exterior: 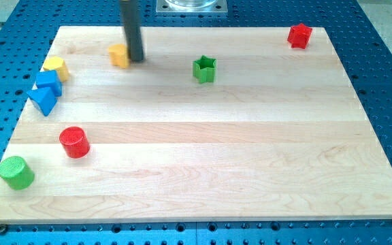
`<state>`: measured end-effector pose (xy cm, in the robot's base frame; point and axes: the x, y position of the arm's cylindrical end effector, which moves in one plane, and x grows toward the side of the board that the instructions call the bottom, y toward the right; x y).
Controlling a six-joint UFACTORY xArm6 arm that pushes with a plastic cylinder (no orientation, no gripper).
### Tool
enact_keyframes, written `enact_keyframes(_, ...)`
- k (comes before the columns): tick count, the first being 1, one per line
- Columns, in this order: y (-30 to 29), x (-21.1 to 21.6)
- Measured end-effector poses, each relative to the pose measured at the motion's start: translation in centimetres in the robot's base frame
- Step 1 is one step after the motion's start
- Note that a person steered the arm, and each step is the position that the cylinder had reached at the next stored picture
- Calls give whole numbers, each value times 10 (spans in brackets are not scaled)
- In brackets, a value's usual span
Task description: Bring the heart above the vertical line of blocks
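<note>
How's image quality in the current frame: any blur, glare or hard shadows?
Camera view: even, diffuse lighting, with no glare on the wooden board. Blocks are sharp, e.g. the green star and red cylinder, casting only faint shadows. The rod looks slightly soft; my tip sits just to the view's right of the yellow heart.

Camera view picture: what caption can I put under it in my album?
My tip touches the right side of the yellow heart, between the green star and the left-edge line of blocks topped by a yellow block.
</note>
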<state>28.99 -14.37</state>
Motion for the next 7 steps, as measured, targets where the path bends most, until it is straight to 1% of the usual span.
enact_keyframes(2,-28,53)
enact_keyframes(3,-49,36)
enact_keyframes(5,-10,24)
enact_keyframes(6,-42,10)
enact_keyframes(7,-42,9)
